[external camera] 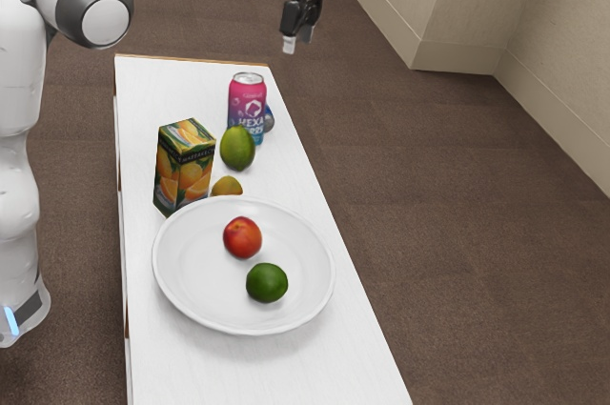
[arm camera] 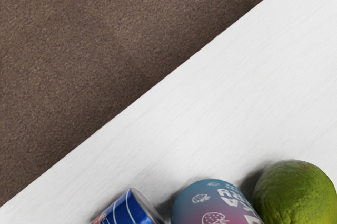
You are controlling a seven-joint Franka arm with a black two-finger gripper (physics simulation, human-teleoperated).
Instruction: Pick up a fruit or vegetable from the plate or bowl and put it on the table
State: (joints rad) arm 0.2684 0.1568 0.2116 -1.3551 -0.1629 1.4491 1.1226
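One upright juice carton, green and black with orange pictures, stands toward the exterior view's left on the white wood-grained table. Right of it and nearer, a wide, shallow, round white dish holds both fruits in question: a red-orange round fruit, farther and slightly left, and a dark green round fruit, nearer and right, a small gap between them. Farther off stands a pink and blue drinks can, upright, with a blue metal can just beside it.

Between carton and dish, a small yellowish fruit is partly hidden behind the dish's far rim. A large green oval fruit covers part of the pink and blue can, which in turn hides most of the blue one. The wrist view cuts off both cans and the oval fruit. The black gripper hangs at the exterior view's top centre, raised and well apart from the dish; whether it is parted or closed cannot be told.
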